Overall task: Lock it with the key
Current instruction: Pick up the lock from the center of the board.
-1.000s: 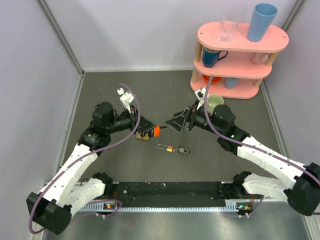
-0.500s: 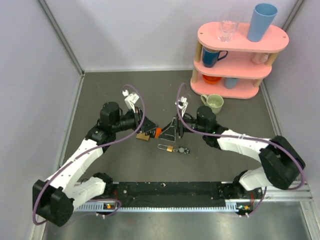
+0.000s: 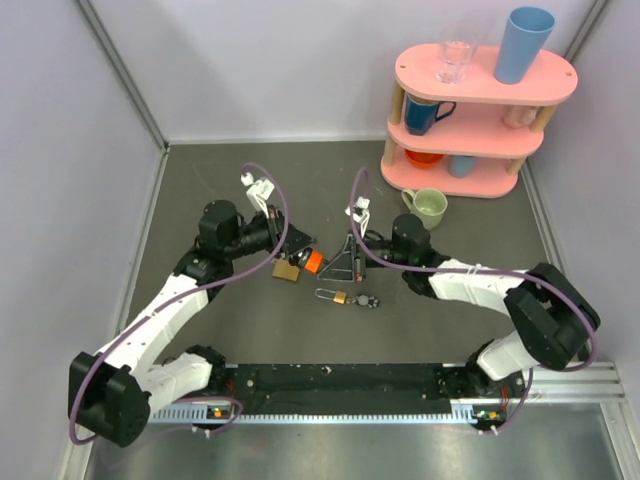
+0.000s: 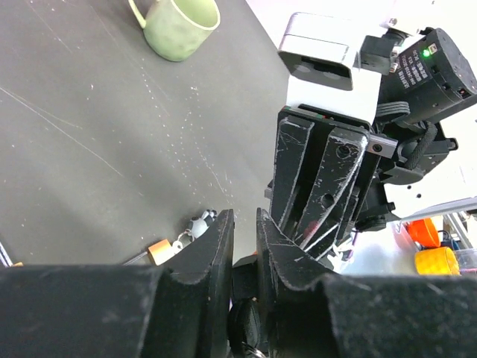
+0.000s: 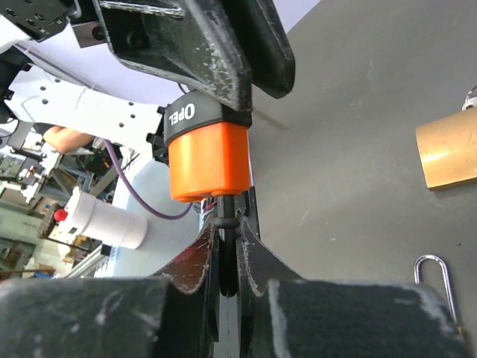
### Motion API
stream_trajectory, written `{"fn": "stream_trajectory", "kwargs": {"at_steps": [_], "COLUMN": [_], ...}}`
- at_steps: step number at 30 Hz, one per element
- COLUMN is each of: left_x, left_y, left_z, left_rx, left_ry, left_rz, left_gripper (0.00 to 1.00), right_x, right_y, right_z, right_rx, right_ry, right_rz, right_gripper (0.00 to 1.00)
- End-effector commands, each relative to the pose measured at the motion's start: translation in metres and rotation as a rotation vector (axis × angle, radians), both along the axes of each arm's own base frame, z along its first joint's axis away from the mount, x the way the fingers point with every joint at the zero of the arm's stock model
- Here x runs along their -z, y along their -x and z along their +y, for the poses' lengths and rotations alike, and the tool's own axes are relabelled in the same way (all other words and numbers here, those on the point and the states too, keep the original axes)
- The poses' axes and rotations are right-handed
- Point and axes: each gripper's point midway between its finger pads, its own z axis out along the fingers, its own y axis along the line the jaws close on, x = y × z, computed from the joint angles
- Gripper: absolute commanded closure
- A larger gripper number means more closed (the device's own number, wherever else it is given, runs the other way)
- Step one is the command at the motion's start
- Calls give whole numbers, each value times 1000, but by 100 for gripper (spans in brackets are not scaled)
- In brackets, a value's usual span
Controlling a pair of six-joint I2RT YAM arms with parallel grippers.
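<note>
An orange-and-black padlock [image 5: 209,160] hangs above the table, with my left gripper [image 3: 299,254] shut on its black upper part; its fingers [image 5: 216,45] show at the top of the right wrist view. From the lock's orange end sticks a thin dark stem, the key [image 5: 226,222]. My right gripper [image 5: 226,240] is shut on it. In the top view the padlock [image 3: 313,261] sits between the two grippers, the right gripper [image 3: 334,266] just right of it. The left wrist view shows my left gripper [image 4: 244,224] shut on something dark, the right gripper [image 4: 320,186] close behind it.
A large brass padlock [image 3: 286,271] lies under the left gripper. A small brass padlock [image 3: 340,297] with a ring of small things [image 3: 366,300] lies nearer the front. A green mug [image 3: 430,205] stands before the pink shelf [image 3: 470,150] at the back right.
My right arm has swung left to the padlock, and its gripper, open before, has shut on the key. My left gripper has shifted slightly with the padlock.
</note>
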Motion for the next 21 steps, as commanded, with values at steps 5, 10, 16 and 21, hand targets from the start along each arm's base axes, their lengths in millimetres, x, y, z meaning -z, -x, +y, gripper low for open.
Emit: {"fn": "stream_trajectory", "kwargs": {"at_steps": [5, 10, 16, 21], "left_x": [-18, -37, -68, -93], "left_y": [12, 21, 29, 44], "left_z": [-8, -8, 2, 3], "left_rx": [79, 123, 102, 170], "left_ry": [54, 77, 92, 92], "left_rz": [-48, -118, -235, -327], "left_gripper": [100, 74, 23, 16], "right_x": [-53, -66, -90, -103], "right_y": [-11, -9, -5, 9], "right_z": [-4, -11, -21, -28], "right_rx": [63, 64, 50, -20], "right_ry": [-63, -26, 22, 57], "right_rz": [-173, -212, -323, -360], "right_gripper": [100, 100, 100, 100]}}
